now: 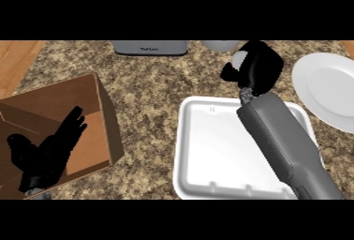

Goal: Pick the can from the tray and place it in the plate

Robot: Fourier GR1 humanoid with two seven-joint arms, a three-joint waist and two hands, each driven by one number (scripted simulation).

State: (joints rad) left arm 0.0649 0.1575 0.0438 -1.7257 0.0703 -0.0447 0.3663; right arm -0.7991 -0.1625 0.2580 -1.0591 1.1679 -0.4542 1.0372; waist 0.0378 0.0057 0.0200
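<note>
My right hand [258, 67] hovers just beyond the far edge of the white tray [207, 154], its fingers curled round a pale can [239, 59] that shows only as a small light patch at the hand's left side. The hand and can are left of the white plate [323, 89], which lies at the right edge of the view with nothing on it. My grey right forearm crosses the tray's right half. No object shows on the visible part of the tray. My left hand [46, 151] rests open at the lower left, fingers up.
A brown cardboard box [83, 105] lies under and behind the left hand. A grey toaster [150, 47] and a grey rounded object [220, 45] stand at the counter's far edge. Speckled granite counter [149, 89] lies between box and tray.
</note>
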